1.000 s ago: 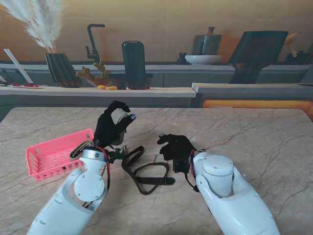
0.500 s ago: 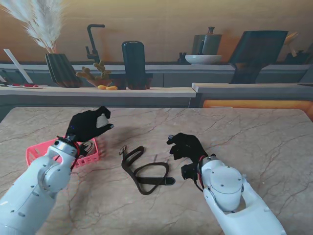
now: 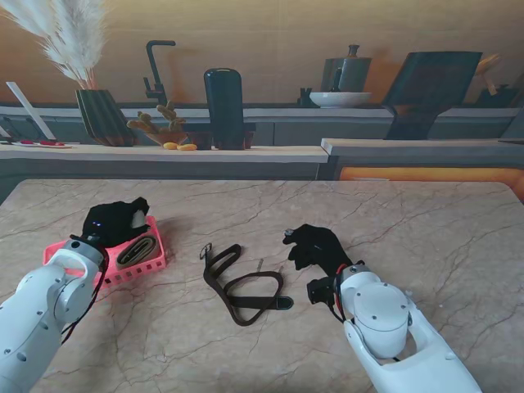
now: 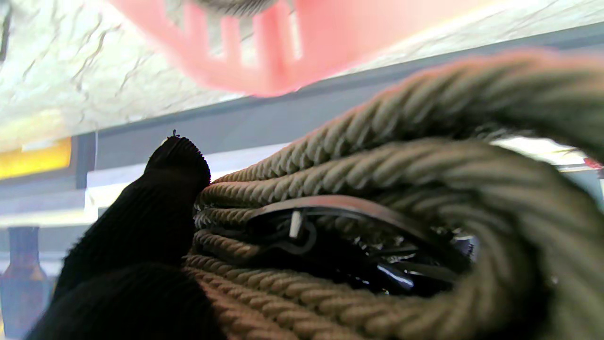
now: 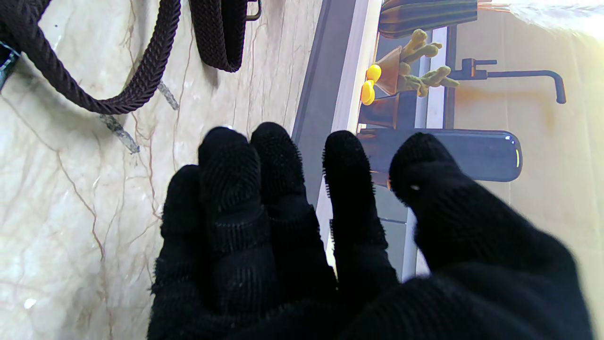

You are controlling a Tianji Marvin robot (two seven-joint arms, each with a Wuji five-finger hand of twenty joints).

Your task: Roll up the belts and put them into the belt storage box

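Item: olive-tan braided woven belt, rolled into a coil with dark buckle at centre, gripped by the black-gloved left hand over the pink slatted plastic storage box, left of table. Dark brown braided belt lies unrolled, looped, mid-table. Black-gloved right hand released, fingers extended, holding nothing, near it.

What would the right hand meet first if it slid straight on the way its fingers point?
Probably the dark belt lying loose on the table; the right hand points leftward toward it, though depth is unclear.
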